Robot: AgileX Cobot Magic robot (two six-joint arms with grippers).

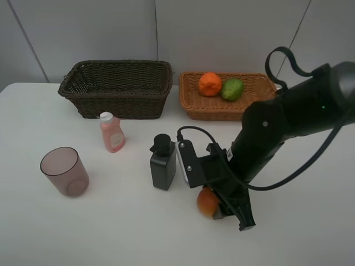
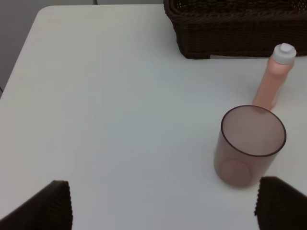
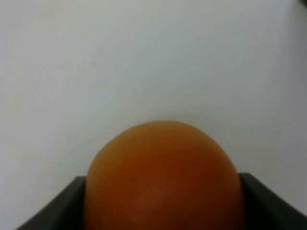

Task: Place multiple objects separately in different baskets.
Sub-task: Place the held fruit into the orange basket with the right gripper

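My right gripper (image 1: 213, 206) is shut on the red-orange round fruit (image 1: 206, 201) low over the table's front middle. In the right wrist view the fruit (image 3: 163, 177) fills the space between the two fingers (image 3: 276, 203). The dark grey pump bottle (image 1: 163, 162) stands just left of that gripper. The pink white-capped bottle (image 1: 112, 133) and the mauve cup (image 1: 65, 171) stand further left. The orange (image 1: 209, 84) and the green oval fruit (image 1: 232, 88) lie in the light tan basket (image 1: 194, 105). The dark brown basket (image 1: 116, 102) shows nothing inside. My left gripper (image 2: 168, 211) is open, held well above the table, back from the cup (image 2: 252, 143) and the pink bottle (image 2: 274, 79).
Both baskets stand side by side along the back of the white table (image 1: 111, 233), close to the grey wall. The right arm (image 1: 288, 119) and its cable reach down across the right part of the table. The dark basket's corner (image 2: 230, 28) shows in the left wrist view.
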